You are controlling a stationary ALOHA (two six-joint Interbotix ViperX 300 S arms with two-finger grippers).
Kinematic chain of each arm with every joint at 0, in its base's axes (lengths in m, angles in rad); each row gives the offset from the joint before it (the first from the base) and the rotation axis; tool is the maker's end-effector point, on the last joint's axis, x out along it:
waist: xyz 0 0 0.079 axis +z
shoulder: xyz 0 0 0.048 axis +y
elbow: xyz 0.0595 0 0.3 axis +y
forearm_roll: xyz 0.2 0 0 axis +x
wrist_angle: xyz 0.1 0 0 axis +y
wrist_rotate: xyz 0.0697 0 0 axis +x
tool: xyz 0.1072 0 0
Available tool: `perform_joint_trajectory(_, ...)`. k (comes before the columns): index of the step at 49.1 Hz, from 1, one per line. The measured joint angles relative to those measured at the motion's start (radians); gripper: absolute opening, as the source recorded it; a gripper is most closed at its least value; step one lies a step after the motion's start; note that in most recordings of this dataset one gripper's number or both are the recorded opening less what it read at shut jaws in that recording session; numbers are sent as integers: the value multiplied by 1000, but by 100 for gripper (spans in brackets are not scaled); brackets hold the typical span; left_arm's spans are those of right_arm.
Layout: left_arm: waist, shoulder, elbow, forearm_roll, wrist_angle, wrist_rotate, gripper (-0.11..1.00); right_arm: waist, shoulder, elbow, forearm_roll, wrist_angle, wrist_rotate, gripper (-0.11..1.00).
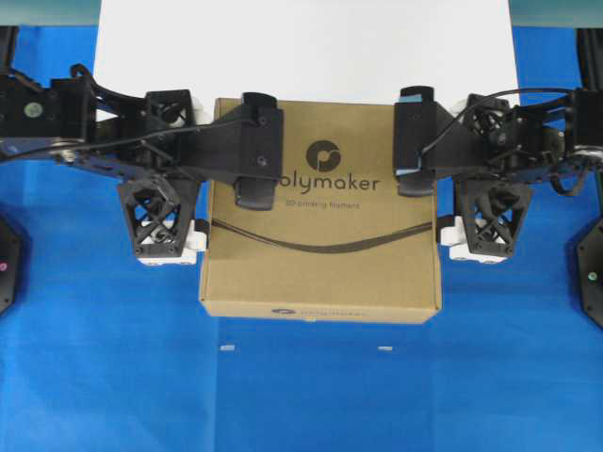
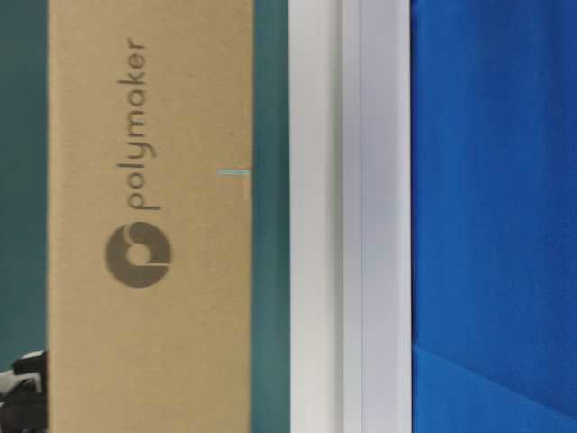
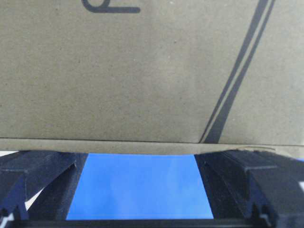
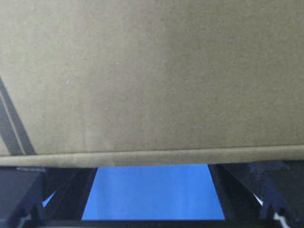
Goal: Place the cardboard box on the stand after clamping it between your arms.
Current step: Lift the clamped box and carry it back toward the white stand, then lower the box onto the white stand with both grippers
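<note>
My overhead looks straight down; the table-level view seems rolled sideways, close; both wrist cameras sit tight against the box (image 1: 320, 212).

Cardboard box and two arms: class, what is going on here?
Two black robot arms press against the cardboard box from opposite sides: the left gripper at its left edge, the right gripper at its right, both with jaws wide open. The box appears lifted off the blue table, its far edge overlapping the white stand.
</note>
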Motion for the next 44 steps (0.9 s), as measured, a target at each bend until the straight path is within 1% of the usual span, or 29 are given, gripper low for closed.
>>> perform_joint_trajectory(8, 15, 26, 0, 0, 8, 18, 84, -18, 23, 0, 0, 0, -17, 98)
perform_joint_trajectory(15, 54, 34, 0, 2, 8, 61, 84, -54, 34, -2, 0, 0, -44, 98)
perform_joint_trajectory(24, 107, 48, 0, 3, 8, 127, 84, -114, 71, -15, -2, -2, -98, 98)
perform_joint_trajectory(33, 143, 58, 0, 6, 8, 147, 84, -161, 103, -34, -2, -2, -153, 98)
perform_joint_trajectory(37, 163, 71, -2, 8, 8, 155, 84, -189, 118, -43, 11, -2, -189, 98)
perform_joint_trajectory(44, 195, 100, -11, 12, 6, 170, 84, -241, 140, -52, 58, -3, -259, 98)
